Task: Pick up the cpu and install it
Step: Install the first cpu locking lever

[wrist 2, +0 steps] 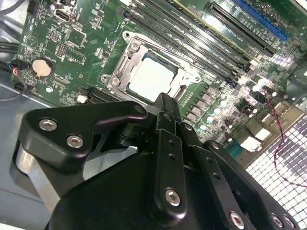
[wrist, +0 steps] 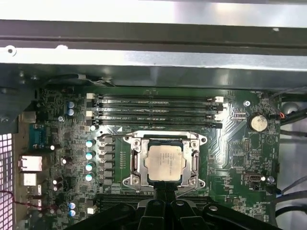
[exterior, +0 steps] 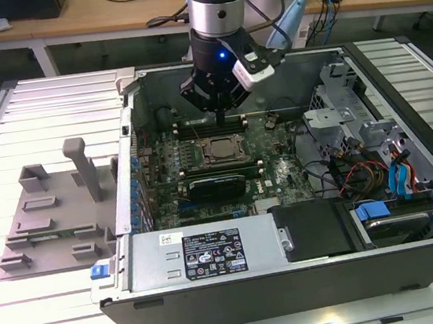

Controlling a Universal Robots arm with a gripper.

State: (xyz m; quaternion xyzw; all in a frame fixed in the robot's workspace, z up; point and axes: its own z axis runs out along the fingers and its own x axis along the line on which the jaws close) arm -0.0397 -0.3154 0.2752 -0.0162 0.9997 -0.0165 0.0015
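- An open computer case [exterior: 214,269] lay on its side on a slatted metal table [exterior: 36,105], with a green motherboard [exterior: 272,167] flat on its floor.
- The cpu [wrist: 164,160] sat inside the square socket frame [wrist: 164,139] near the middle of the motherboard; in both wrist views its silver top [wrist 2: 151,79] lay level within the frame, with nothing gripping it.
- The gripper [exterior: 219,116] hung inside the case, just off the socket's 12 o'clock edge in the exterior view, its tip above the board and apart from the cpu.
- In the second wrist view the black fingers [wrist 2: 165,108] came together into one narrow point with no gap and nothing between them, so the gripper was closed and empty.
- Four long memory slots [wrist: 156,110] ran side by side just beyond the socket.
- A round coin battery [wrist: 259,122] sat on the board, well apart from the socket.
- In the exterior view a long black card [exterior: 218,184] stood in the board at the socket's 6 o'clock side.
- A grey power supply box [exterior: 204,254] filled the case's 6 o'clock side, with a black panel [exterior: 316,229] beside it.
- Drive bays with blue clips [exterior: 373,211] and loose coloured cables [exterior: 360,172] took up the 3 o'clock end of the case.
- A grey plastic tray [exterior: 50,222] with an upright post rested on the table at 9 o'clock, outside the case.
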